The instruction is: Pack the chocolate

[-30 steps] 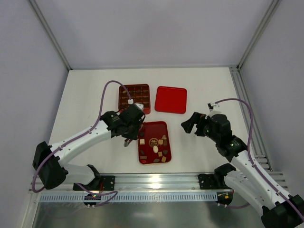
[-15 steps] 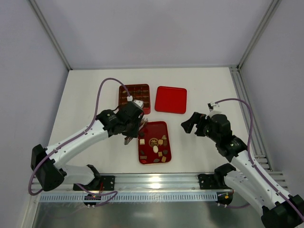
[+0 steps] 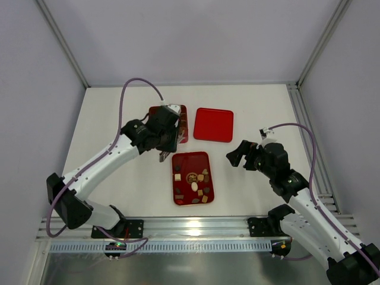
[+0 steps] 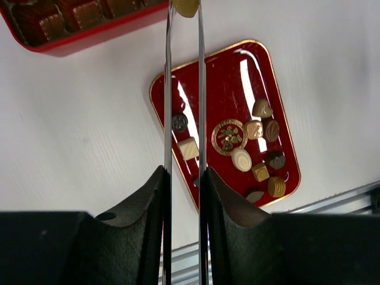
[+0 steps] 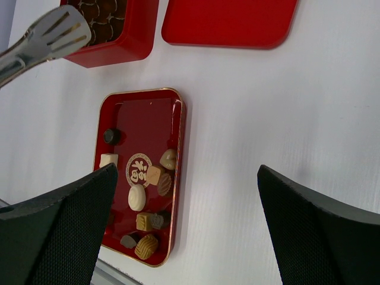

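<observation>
The left hand [image 3: 165, 141] is clamped narrow on a pair of metal tongs [image 4: 168, 89], its fingers pressing the two blades almost together. At the tips, a tan chocolate [image 4: 185, 6] is pinched and lifted off the counter [image 3: 119, 119], close to the near edge of the red grid box [image 3: 183, 122]. Whether it hangs over a compartment cannot be told.

About ten chocolate pieces [image 3: 193, 185] lie on the gold-rimmed red tray [image 3: 190, 159], dark, tan and cream. Most are gathered at its 5 o'clock end, around a gold emblem. A dark round one and a cream square sit apart at its 9 o'clock side.

In the top view the box lies at 11 o'clock from the tray, and the flat red lid [image 3: 214, 124] at 1 o'clock.

The right hand [image 3: 237, 155] hovers at 3 o'clock from the tray, spread wide and holding nothing.
</observation>
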{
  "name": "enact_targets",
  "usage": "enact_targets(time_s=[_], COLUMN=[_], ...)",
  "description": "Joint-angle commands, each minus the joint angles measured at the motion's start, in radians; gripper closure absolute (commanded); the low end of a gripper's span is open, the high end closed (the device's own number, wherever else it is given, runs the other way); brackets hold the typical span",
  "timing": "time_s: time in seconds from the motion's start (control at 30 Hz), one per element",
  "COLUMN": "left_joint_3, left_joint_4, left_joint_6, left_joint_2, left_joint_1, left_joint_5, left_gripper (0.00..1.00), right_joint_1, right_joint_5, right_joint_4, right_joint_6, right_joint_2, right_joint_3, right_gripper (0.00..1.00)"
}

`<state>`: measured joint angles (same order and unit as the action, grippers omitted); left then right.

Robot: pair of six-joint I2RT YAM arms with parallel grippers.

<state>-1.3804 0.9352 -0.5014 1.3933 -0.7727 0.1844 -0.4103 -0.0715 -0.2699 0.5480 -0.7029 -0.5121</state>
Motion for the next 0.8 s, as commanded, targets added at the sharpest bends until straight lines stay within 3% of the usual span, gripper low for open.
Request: enact_targets(time_s=[0.0,0.47,0.77], left_joint_3=[-0.101,-0.413,-0.48], left_joint_4=[-0.039,-0.095,-0.131], left_joint_6=[0.049,0.149,0.173], left_joint_2=[0.052,0.409,0.521], left_joint_1=[0.059,0.239,0.27], left_joint_5=[0.009,0.009,-0.022], left_gripper=[0.72,0.72,0.72], right_joint_1=[-0.004,-0.002,-0.004], right_joint_5=[0.012,0.007,0.006], right_joint_4=[0.029,0.005,0.008], right_joint_6=[-0.006,-0.02,-0.022], right_joint_2=[0.005,-0.001,-0.009], right_joint_3=[-0.008,-0.035,-0.036], right_gripper=[0.0,0.0,0.0])
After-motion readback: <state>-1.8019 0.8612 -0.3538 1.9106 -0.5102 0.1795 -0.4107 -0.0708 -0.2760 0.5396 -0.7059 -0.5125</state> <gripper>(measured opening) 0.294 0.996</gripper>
